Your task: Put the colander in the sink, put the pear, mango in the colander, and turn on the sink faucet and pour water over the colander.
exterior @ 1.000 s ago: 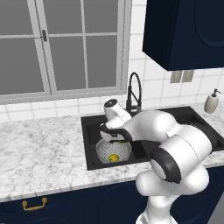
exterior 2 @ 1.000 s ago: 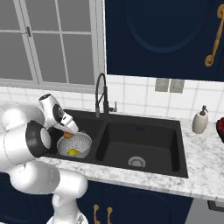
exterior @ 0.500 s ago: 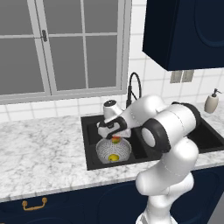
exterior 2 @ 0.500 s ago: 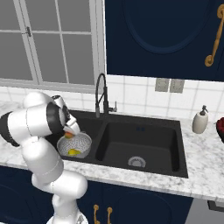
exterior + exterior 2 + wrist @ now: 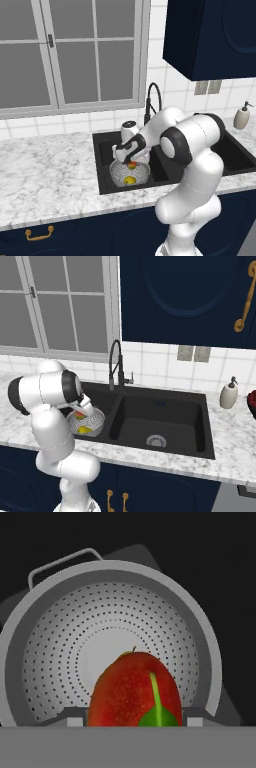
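Since half a second ago the arm has folded in tighter over the left basin, the elbow swinging nearer the base, while the claw [image 5: 131,162] stays low above the round silver-grey perforated metal colander [image 5: 129,173]. The colander has not shifted: it sits in the left basin of the black rectangular double-basin sink [image 5: 165,421], directly beneath the claw. The claw is spread wide around the red mango with a green patch [image 5: 135,690], one finger pressing each side of the fruit, which hangs just above the colander's bowl. A yellow pear [image 5: 129,179] lies on the colander's floor, below the claw. The tall slim black gooseneck faucet [image 5: 152,99] rises behind the claw, at the sink's back edge on the white marble worktop [image 5: 47,175]
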Tool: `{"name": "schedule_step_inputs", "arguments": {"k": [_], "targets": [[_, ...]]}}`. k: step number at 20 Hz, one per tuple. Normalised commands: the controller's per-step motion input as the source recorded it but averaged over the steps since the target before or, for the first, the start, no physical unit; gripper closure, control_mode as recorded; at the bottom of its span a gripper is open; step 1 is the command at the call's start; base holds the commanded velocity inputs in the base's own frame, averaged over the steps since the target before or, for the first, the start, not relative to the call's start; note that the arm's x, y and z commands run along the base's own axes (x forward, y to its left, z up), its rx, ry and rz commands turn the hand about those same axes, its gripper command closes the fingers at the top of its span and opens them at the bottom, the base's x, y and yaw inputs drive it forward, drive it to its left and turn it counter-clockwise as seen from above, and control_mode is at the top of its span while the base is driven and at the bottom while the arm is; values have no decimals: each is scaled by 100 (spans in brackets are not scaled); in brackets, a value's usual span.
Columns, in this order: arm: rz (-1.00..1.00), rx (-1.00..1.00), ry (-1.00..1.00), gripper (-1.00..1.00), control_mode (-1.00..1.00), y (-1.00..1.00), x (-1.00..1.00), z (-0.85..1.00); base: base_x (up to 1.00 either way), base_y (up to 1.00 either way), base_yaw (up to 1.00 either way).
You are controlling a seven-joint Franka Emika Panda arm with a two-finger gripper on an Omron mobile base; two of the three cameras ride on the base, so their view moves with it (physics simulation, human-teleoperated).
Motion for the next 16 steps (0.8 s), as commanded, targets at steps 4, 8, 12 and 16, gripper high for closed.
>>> {"name": "schedule_step_inputs", "arguments": {"k": [4, 8, 12, 16], "targets": [[0, 0, 0, 100, -100, 0, 13, -33, 0, 0, 0], [0, 1, 0, 100, -100, 0, 19, -23, 0, 0, 0], [0, 0, 0, 100, -100, 0, 16, -24, 0, 0, 0], [0, 1, 0, 100, -100, 0, 8, -16, 0, 0, 0]]}}
